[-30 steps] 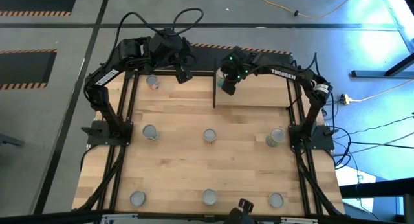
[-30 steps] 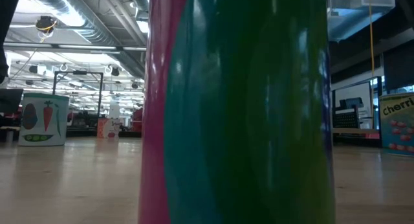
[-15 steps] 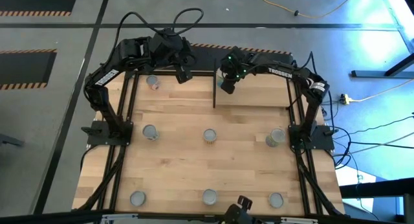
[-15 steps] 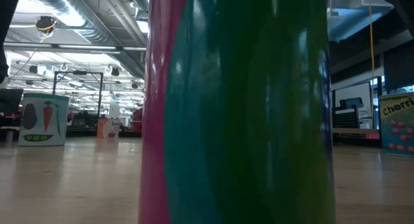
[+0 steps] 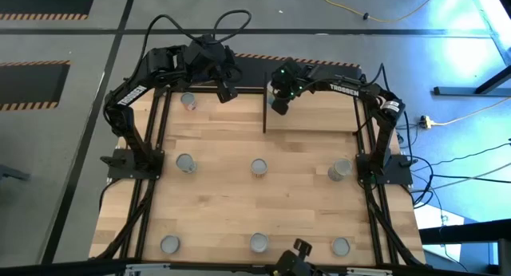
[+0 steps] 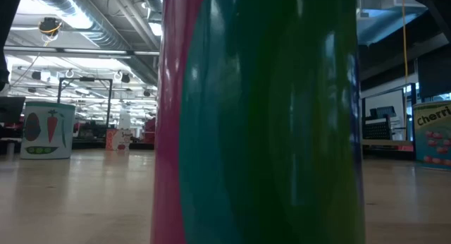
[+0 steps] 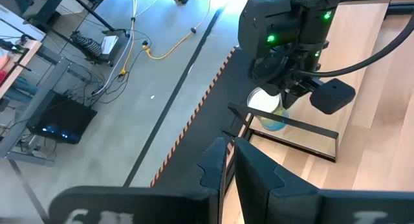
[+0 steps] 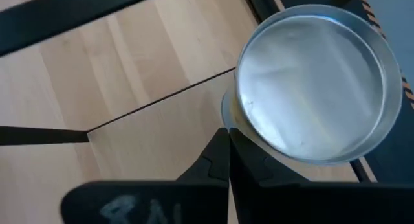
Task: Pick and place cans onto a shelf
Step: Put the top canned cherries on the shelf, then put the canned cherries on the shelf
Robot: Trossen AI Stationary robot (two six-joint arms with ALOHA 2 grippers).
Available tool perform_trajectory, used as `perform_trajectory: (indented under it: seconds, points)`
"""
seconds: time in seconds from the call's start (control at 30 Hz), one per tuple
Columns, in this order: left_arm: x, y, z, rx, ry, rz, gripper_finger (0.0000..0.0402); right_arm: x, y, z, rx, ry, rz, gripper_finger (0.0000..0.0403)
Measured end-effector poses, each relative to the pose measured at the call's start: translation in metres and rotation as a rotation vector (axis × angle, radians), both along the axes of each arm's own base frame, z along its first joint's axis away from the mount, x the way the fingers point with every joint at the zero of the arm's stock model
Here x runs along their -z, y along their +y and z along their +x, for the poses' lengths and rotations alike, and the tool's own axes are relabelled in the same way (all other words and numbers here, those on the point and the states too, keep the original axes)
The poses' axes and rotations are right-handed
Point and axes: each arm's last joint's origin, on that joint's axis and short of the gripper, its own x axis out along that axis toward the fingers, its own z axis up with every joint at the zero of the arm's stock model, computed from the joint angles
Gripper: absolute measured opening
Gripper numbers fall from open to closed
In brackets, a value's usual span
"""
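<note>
Can (image 8: 315, 83) upright on shelf (image 8: 129, 101), silver top skyward, beside closed, empty right hand (image 8: 228, 149).

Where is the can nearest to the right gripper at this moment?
In the high view it stands at the table's far edge on the shelf, under the right gripper; the right wrist view shows that can just beyond the fingertips.

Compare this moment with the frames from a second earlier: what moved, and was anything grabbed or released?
The right hand, fingers shut, drew slightly toward the table's far edge above the can on the shelf. Nothing was grabbed or released. The left hand and the other cans stayed put.
</note>
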Motion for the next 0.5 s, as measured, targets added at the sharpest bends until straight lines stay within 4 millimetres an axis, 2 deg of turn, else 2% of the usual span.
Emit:
perform_trajectory:
  seconds: [0.2, 0.37, 0.5]
  points:
    - [0.000, 0.000, 0.000, 0.000, 0.000, 0.000, 0.0025, -0.009, 0.004, -0.006, -0.001, 0.012, 0.008, 0.0000]
    - [0.000, 0.000, 0.000, 0.000, 0.000, 0.000, 0.0025, -0.038, 0.018, -0.024, -0.003, 0.015, 0.010, 0.0000]
    - [0.000, 0.000, 0.000, -0.005, 0.000, 0.004, 0.0025, -0.073, 0.038, -0.040, -0.051, 0.031, -0.001, 0.0000]
